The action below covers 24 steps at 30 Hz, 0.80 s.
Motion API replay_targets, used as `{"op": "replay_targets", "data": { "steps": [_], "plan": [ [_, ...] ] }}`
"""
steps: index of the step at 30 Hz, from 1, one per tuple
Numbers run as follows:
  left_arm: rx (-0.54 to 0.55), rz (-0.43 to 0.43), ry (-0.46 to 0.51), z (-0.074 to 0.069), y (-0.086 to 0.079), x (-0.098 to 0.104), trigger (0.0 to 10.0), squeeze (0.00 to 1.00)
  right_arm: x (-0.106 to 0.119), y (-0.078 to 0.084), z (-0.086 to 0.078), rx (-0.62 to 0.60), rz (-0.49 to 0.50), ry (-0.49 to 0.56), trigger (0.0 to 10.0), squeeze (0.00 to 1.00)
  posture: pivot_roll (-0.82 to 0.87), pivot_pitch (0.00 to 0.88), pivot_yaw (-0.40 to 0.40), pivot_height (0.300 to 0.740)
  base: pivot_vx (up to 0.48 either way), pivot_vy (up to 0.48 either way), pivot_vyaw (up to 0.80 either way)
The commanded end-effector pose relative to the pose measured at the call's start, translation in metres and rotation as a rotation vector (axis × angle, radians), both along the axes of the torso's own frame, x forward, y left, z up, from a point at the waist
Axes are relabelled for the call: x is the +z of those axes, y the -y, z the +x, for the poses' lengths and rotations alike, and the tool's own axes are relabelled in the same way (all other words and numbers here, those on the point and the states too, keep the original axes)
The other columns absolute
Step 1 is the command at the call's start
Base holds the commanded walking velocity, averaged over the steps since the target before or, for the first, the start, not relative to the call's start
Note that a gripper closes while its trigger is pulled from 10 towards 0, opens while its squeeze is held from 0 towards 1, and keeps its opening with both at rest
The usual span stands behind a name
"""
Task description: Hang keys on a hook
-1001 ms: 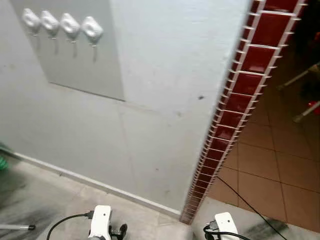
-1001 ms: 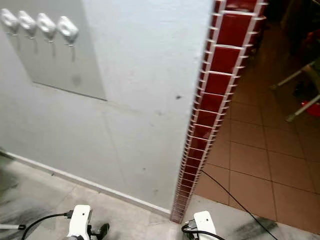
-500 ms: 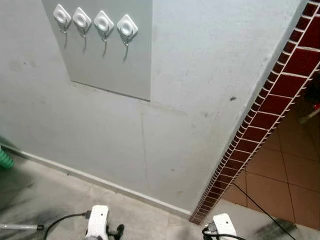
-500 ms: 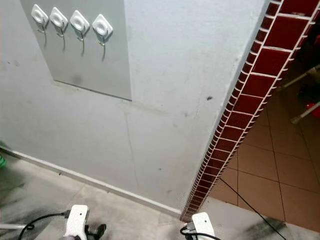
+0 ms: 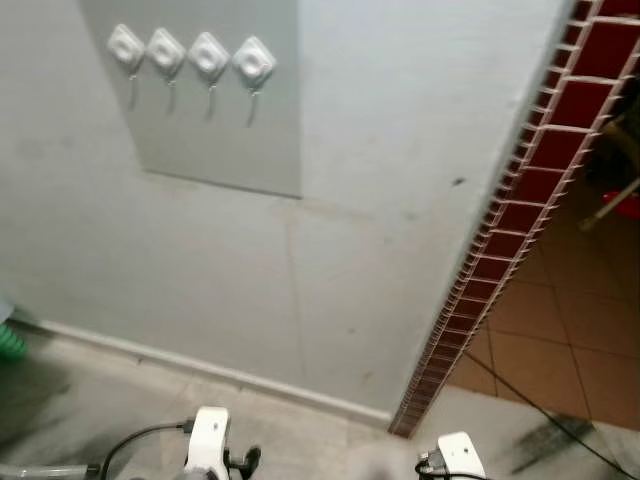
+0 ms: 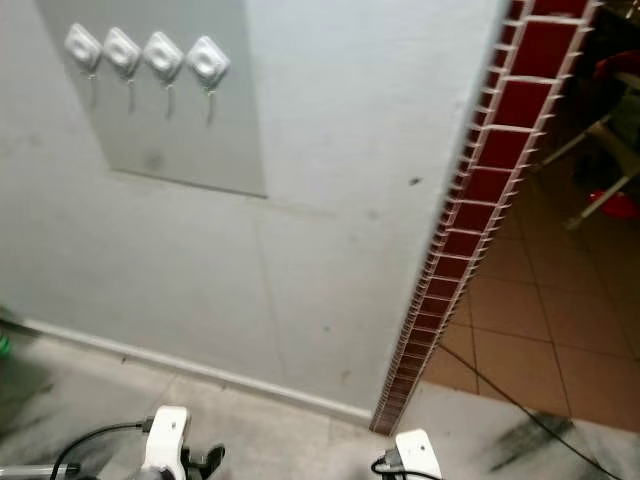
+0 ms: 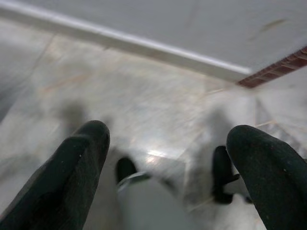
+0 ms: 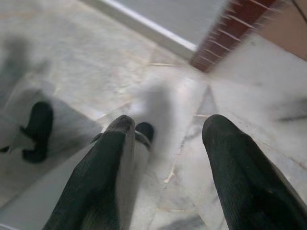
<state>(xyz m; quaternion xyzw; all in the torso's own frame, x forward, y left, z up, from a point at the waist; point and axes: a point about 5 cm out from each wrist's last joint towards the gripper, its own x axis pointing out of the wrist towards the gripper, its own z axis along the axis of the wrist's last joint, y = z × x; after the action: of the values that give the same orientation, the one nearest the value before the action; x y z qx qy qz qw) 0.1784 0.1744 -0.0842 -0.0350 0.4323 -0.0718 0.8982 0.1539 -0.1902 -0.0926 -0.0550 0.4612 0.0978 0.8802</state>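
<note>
Facing a pale wall [image 5: 400, 150] with a grey panel [image 5: 230, 130] near its upper left, carrying a row of four white hooks [image 5: 190, 55] along the panel's top edge. All four hooks bare. Red tile trim [image 5: 520, 190] down the wall's right edge, terracotta floor beyond.

Left hand [image 7: 168, 158] hanging low over the marble floor [image 7: 158, 110], fingers spread wide, nothing between them. Right hand [image 8: 165, 153] likewise low, fingers apart, empty (as far as the blur allows).

No keys to be made out anywhere, so their place cannot be told.

Probably still the approach stage. Next: find and grasp the keys, then raise a hand to the hook row.
</note>
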Motion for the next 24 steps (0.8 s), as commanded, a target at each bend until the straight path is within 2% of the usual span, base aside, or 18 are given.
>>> {"op": "replay_targets", "data": {
  "steps": [1,7,12,24],
  "plan": [
    [0.001,0.018,-0.008,-0.0007,-0.005,-0.0001,10.0,0.0,0.0021,-0.0046,0.0058,0.017,0.007,0.021,10.0,0.0,-0.07,0.0,0.006,0.74,0.0,0.405,0.0],
    [0.001,0.02,-0.008,-0.0004,-0.0052,0.0,10.0,0.0,0.0026,-0.0053,0.0067,0.033,0.003,0.027,10.0,0.0,-0.07,0.0,0.008,0.74,0.0,0.404,0.0],
    [0.001,0.02,-0.007,0.0004,-0.0056,0.0004,10.0,0.0,0.0027,-0.0063,0.0073,0.064,-0.016,0.028,10.0,0.0,-0.07,0.0,0.009,0.74,0.0,0.38,0.8],
    [-0.012,0.03,-0.005,0.0007,-0.0057,0.0006,10.0,0.0,0.0024,-0.0072,0.007,0.069,-0.015,0.028,10.0,0.0,-0.07,0.0,0.01,0.74,0.0,0.0,0.8]
  ]
}}
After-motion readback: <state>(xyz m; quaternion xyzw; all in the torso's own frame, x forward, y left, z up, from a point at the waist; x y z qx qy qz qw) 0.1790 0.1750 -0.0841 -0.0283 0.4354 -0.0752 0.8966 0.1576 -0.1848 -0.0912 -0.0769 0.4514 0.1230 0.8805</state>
